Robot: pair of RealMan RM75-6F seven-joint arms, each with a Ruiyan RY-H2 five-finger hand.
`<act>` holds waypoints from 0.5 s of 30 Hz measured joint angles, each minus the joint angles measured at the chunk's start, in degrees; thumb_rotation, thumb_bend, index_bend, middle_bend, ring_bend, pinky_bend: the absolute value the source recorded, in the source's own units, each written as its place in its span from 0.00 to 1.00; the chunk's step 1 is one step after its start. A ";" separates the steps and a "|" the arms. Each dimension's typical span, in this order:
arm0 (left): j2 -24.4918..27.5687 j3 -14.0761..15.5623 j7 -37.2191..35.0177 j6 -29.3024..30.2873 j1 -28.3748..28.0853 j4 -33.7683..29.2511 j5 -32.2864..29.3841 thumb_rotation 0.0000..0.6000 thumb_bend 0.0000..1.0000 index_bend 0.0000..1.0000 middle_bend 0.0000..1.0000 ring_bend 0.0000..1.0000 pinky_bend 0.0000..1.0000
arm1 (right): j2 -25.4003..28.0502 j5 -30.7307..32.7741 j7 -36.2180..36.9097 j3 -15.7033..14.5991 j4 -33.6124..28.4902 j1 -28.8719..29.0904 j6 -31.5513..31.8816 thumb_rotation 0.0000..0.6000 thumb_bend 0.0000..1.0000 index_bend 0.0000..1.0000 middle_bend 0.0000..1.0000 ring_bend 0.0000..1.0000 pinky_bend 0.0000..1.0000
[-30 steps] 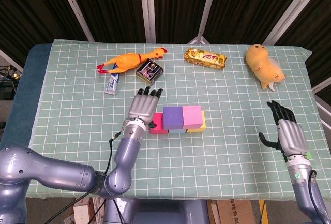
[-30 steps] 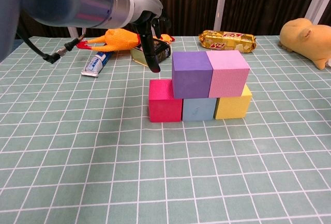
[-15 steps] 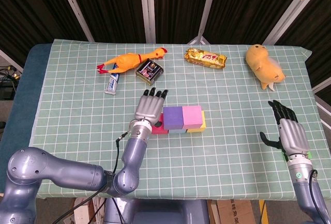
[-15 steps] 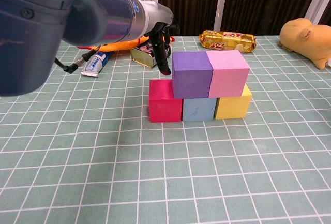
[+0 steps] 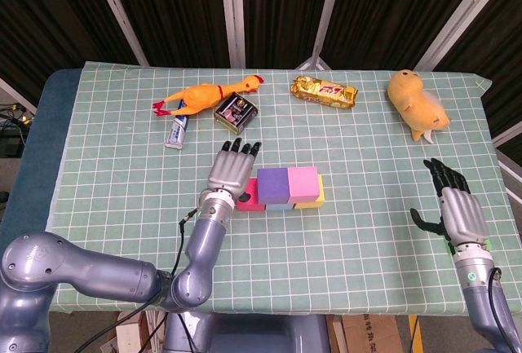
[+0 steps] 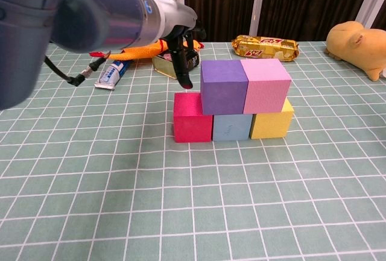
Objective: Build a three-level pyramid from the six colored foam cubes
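The foam cubes are sitting near the middle of the table (image 5: 122,206), on its green checked cloth. Three are lying in a row on the bottom: a red cube (image 6: 192,117) on the left, a blue cube (image 6: 231,126) in the middle and a yellow cube (image 6: 272,120) on the right, all touching. Two more are sitting on top, side by side and touching — a purple cube (image 6: 224,85) and a pink cube (image 6: 266,84). The purple one is resting over the blue one and part of the red one. Only five cubes are showing in the pictures.

The left hand (image 5: 230,172) is hovering just above the red cube, right beside the purple one. Its fingers (image 6: 183,68) are stretching out flat and a little apart, and it is holding nothing. The chest view shows a dark fingertip hanging close to the purple cube's left edge, but I cannot tell if it is touching.

The right hand (image 5: 455,206) is staying well away at the right side of the table. Its fingers are spreading out too — it is holding nothing.

Along the far edge are lying a rubber chicken (image 5: 205,94), a small tin (image 5: 236,112), a tube (image 5: 178,130), a gold snack bar (image 5: 325,91) and a yellow plush toy (image 5: 416,103).
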 measured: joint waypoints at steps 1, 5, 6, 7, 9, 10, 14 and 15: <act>0.64 0.39 -0.02 0.23 0.53 -0.59 0.17 1.00 0.22 0.00 0.12 0.03 0.09 | 0.03 -0.03 0.00 -0.02 -0.01 -0.01 -0.01 1.00 0.36 0.00 0.00 0.00 0.00; 3.44 2.57 -0.70 0.95 3.45 -2.80 1.02 1.00 0.22 0.00 0.11 0.03 0.09 | 0.03 -0.18 -0.07 -0.06 -0.19 -0.01 0.02 1.00 0.36 0.00 0.00 0.00 0.00; 3.92 3.09 -0.92 0.97 4.06 -3.09 1.17 1.00 0.22 0.00 0.11 0.03 0.09 | 0.02 -0.20 -0.10 -0.05 -0.22 0.00 0.04 1.00 0.36 0.00 0.00 0.00 0.00; 4.28 3.59 -1.12 0.97 4.60 -3.32 1.30 1.00 0.22 0.00 0.11 0.03 0.09 | 0.00 -0.23 -0.15 -0.05 -0.26 0.01 0.06 1.00 0.36 0.00 0.00 0.00 0.00; 4.73 4.72 -1.55 0.84 5.65 -3.46 1.56 1.00 0.22 0.00 0.11 0.03 0.09 | -0.04 -0.24 -0.21 -0.06 -0.40 0.04 0.05 1.00 0.36 0.00 0.00 0.00 0.00; 4.83 5.23 -1.81 0.68 6.09 -3.41 1.85 1.00 0.22 0.00 0.11 0.03 0.09 | -0.07 -0.26 -0.27 -0.07 -0.48 0.07 0.05 1.00 0.36 0.00 0.00 0.00 0.00; 4.65 7.67 -2.90 -0.27 7.67 -2.33 3.59 1.00 0.22 0.00 0.11 0.03 0.09 | -0.19 -0.35 -0.50 -0.11 -0.61 0.11 0.13 1.00 0.36 0.00 0.00 0.00 0.00; 4.42 8.07 -3.12 -0.47 7.89 -1.90 3.82 1.00 0.22 0.00 0.10 0.03 0.09 | -0.21 -0.32 -0.51 -0.10 -0.61 0.12 0.15 1.00 0.36 0.00 0.00 0.00 0.00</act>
